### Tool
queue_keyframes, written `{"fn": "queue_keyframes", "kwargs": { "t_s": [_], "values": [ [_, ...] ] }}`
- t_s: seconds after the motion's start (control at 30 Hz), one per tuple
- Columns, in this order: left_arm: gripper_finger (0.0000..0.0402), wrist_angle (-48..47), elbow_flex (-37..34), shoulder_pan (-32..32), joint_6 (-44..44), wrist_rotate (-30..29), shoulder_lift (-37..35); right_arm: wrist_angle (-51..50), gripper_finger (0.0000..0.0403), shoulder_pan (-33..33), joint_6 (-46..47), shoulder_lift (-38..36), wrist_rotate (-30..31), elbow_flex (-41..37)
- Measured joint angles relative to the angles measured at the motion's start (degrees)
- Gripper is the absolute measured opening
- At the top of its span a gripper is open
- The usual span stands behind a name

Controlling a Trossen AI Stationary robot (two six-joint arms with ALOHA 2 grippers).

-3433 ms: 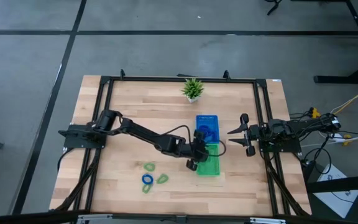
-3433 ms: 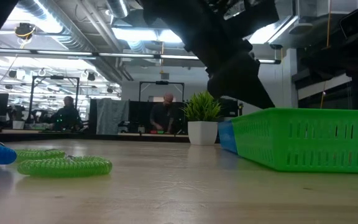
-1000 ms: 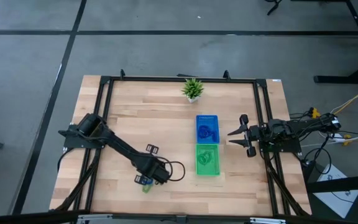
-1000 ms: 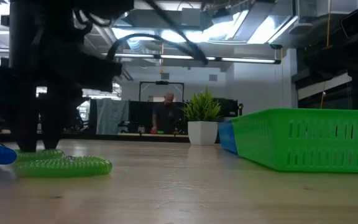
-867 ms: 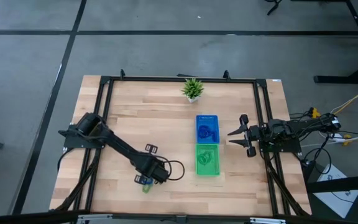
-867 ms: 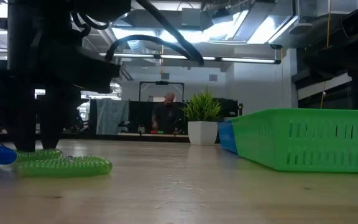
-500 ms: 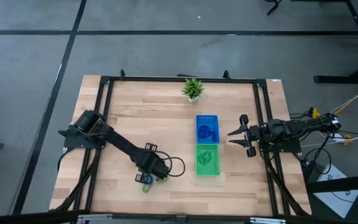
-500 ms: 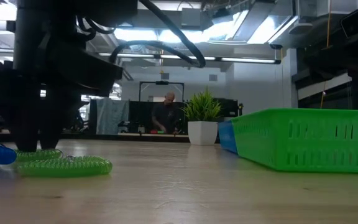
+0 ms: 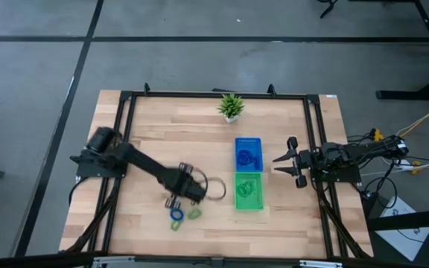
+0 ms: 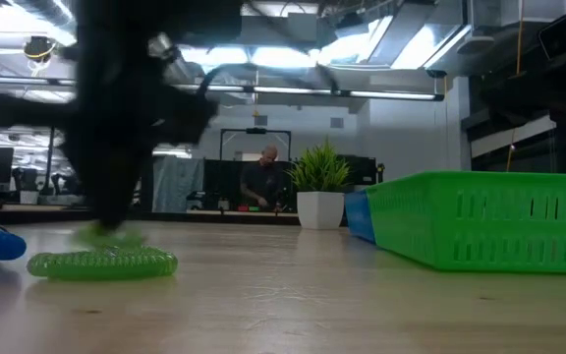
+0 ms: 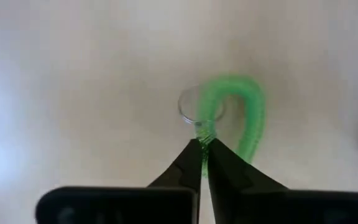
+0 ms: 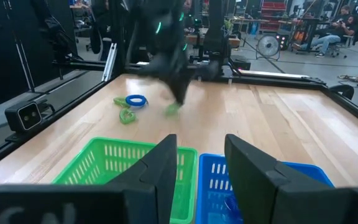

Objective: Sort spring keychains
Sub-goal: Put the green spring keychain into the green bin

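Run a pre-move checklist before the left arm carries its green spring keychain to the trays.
1. Left gripper shut on a green spring keychain: ok, fingers pinch one end of the coil.
2. Keychain lifted clear of the table: cannot tell, the arm is blurred in the low view.
3. Green tray reachable, nothing above it: ok.
4. Right gripper out of the way: ok, it waits open beside the blue tray.
5. Remaining keychains undisturbed: ok, a blue keychain and two other green keychains lie on the table.
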Motion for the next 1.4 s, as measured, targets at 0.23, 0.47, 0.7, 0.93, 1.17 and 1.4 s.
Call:
{"fn": "queue_keyframes", "kwargs": {
  "t_s": [0.23,0.47,0.7,0.93,1.17,1.4],
  "values": [
    [0.0005,-1.9,0.2,2.5,0.0,-3.8,-14.6,0.0,0.0136,0.0,0.0,0.0,0.0,0.0],
    [0.0005,-2.0,0.4,4.6,1.3,-8.9,-28.0,0.0,0.0136,0.0,0.0,0.0,0.0,0.0],
    [0.0006,-2.0,0.4,4.4,1.7,-16.3,-38.3,0.0,0.0136,0.0,0.0,0.0,0.0,0.0],
    [0.0006,1.7,0.4,3.8,2.8,-20.1,-43.2,0.0,0.0136,0.0,0.0,0.0,0.0,0.0],
    [0.0007,9.6,0.5,4.1,5.3,-19.8,-41.1,0.0,0.0136,0.0,0.0,0.0,0.0,0.0],
    [0.0007,19.3,0.5,6.3,6.8,-21.2,-35.9,0.0,0.0136,0.0,0.0,0.0,0.0,0.0]
  ]
}}
